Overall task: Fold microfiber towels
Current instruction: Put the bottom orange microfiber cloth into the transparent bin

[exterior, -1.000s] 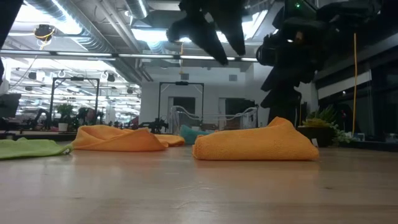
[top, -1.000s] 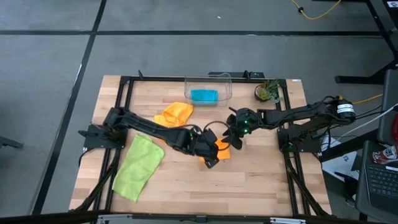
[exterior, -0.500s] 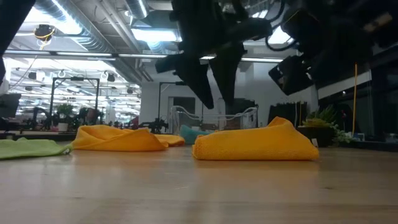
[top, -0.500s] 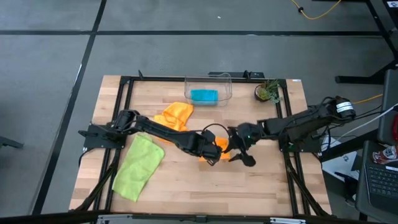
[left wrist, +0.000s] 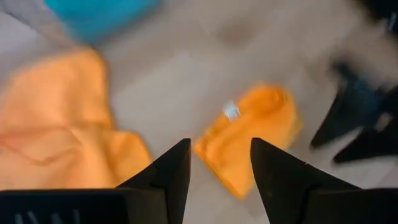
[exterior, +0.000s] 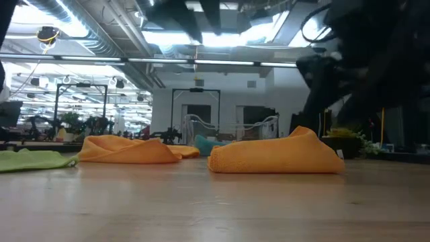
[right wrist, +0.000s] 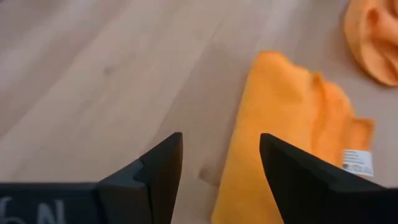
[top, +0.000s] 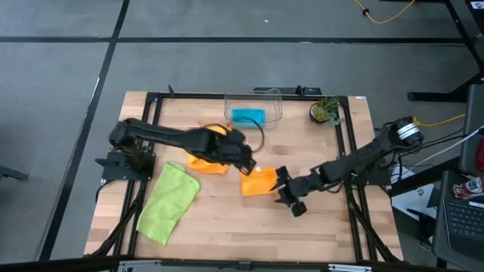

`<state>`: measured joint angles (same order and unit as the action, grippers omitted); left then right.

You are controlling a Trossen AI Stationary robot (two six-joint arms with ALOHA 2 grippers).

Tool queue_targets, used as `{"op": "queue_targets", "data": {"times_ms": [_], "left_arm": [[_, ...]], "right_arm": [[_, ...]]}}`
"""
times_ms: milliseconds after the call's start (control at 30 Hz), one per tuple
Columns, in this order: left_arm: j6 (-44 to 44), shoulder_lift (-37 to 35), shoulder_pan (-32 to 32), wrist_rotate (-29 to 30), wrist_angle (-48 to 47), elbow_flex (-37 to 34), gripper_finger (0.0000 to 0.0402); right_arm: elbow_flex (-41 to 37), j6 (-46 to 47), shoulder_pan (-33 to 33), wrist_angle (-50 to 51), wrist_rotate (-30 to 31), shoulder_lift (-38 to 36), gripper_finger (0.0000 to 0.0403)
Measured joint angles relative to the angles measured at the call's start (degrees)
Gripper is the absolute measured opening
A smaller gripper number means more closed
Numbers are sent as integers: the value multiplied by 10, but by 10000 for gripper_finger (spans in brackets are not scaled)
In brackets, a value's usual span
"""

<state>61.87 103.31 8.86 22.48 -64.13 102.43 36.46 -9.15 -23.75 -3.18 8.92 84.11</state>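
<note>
Right gripper (top: 291, 202): jaws parted, nothing held; set just beside the folded orange towel (top: 258, 182).
Left gripper (top: 243, 160): jaws parted, empty; hung near the folded orange towel's far left corner.
Green towel (top: 169, 202): laid flat at the table's left.
Blue towel (top: 247, 116): kept in the bin (top: 273, 106).

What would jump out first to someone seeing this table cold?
The folded orange towel at mid-table, with the open right pincer just beside it holding nothing. Behind it, the open left pincer hovers between it and the second, rumpled orange towel. The lime green towel sprawls near the left edge, and a teal blue towel sits in the clear bin at the far side.
</note>
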Motion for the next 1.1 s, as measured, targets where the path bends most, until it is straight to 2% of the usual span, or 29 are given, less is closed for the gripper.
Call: {"op": "queue_targets", "data": {"times_ms": [200,333,533,633,800,967,1100], "left_arm": [[6,-38,5,50,-3,0,159],[4,-41,11,55,-20,0,159],[0,-40,23,53,-49,0,159],[-16,-41,33,51,-55,0,159],[-25,-50,55,31,-68,0,159],[-25,-74,82,32,-86,-1,159],[-23,-101,105,37,-104,-1,159]], "right_arm": [[112,5,-12,87,124,137,216],[186,77,-4,167,104,212,216],[247,91,2,205,155,278,216],[253,135,24,213,137,285,216],[257,212,80,240,12,283,216],[257,231,111,234,1,282,216],[255,242,124,221,23,282,216]]}}
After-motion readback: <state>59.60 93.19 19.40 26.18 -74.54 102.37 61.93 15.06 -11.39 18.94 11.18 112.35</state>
